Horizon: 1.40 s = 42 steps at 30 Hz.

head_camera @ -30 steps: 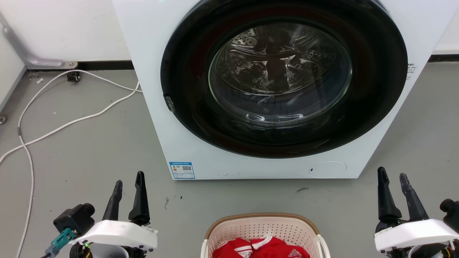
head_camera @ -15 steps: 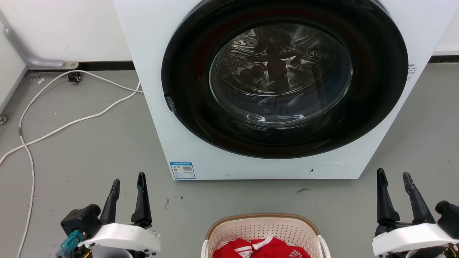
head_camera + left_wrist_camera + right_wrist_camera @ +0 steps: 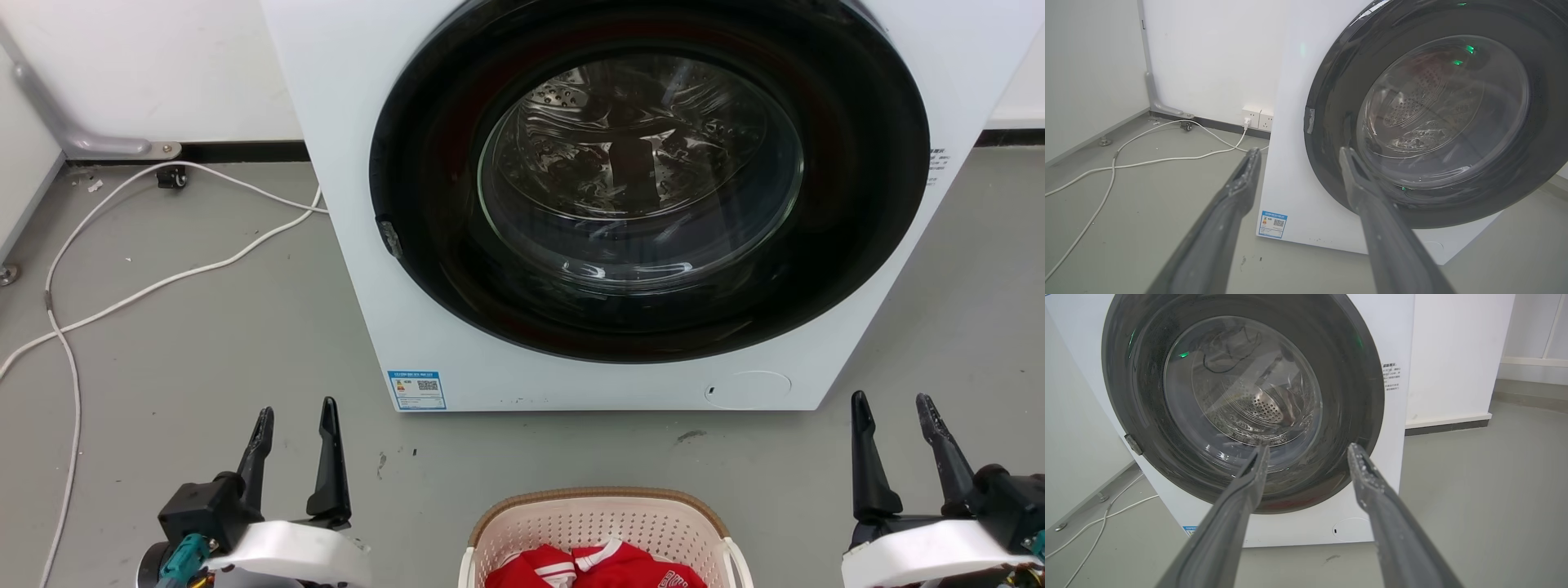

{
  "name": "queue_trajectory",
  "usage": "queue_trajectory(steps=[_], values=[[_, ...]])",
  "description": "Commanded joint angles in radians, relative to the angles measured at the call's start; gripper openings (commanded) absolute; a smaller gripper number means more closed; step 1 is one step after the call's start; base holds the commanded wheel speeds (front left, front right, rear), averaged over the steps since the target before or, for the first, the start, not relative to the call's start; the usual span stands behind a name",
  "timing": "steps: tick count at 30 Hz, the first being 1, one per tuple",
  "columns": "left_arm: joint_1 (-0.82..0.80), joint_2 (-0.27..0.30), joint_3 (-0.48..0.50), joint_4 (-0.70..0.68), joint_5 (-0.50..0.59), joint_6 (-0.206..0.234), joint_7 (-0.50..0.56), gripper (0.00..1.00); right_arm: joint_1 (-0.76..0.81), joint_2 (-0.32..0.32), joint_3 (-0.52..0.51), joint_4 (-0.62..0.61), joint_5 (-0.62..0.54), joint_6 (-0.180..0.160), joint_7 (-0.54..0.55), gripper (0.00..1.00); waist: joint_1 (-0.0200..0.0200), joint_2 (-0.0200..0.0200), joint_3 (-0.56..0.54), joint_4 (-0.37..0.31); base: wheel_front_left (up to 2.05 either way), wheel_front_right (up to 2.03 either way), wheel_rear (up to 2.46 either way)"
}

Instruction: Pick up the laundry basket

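The left gripper [image 3: 295, 412] and the right gripper [image 3: 891, 400] are held with fingers spread wide, empty, above the grey floor [image 3: 204, 351]. Between them, well apart from each, the laundry basket [image 3: 600, 495] is seen standing on the floor before the closed washer [image 3: 335, 122], with a red garment [image 3: 596, 563] laid inside it.

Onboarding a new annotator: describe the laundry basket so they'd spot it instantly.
Start at the big white front-loading washer with the dark round door. On the grey floor in front of it, at the head view's bottom edge, sits the laundry basket. It alone is cream perforated plastic with a brown woven-look rim, holding a red garment.
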Motion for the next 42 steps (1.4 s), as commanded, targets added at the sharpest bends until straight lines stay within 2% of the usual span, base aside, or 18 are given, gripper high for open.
queue_trajectory(steps=[1,14,27,33,42], values=[[0.006,0.003,-0.004,-0.011,0.03,-0.004,-0.01,1.0,0.012,-0.005,0.001,-0.01,-0.03,0.0,-0.011,1.0,0.0,0.0,0.0,0.0,0.0,0.0,0.0],[0.018,0.004,-0.009,-0.001,0.144,0.008,-0.037,1.0,0.027,-0.006,0.001,-0.024,-0.145,0.0,-0.038,1.0,0.0,0.0,-0.002,0.0,0.0,0.0,0.0],[0.029,0.003,-0.007,0.008,0.223,0.0,-0.061,1.0,0.037,-0.006,-0.001,-0.036,-0.234,0.0,-0.062,1.0,0.0,0.0,-0.004,0.002,0.0,0.0,0.0],[0.035,0.003,-0.006,0.011,0.254,0.002,-0.07,1.0,0.043,-0.006,0.001,-0.042,-0.258,0.0,-0.072,1.0,0.0,0.0,-0.006,0.003,0.0,0.0,0.0],[0.037,0.003,-0.008,0.017,0.243,0.006,-0.069,1.0,0.046,-0.006,-0.002,-0.031,-0.241,0.0,-0.07,1.0,0.0,0.0,-0.006,0.002,0.0,0.0,0.0]])
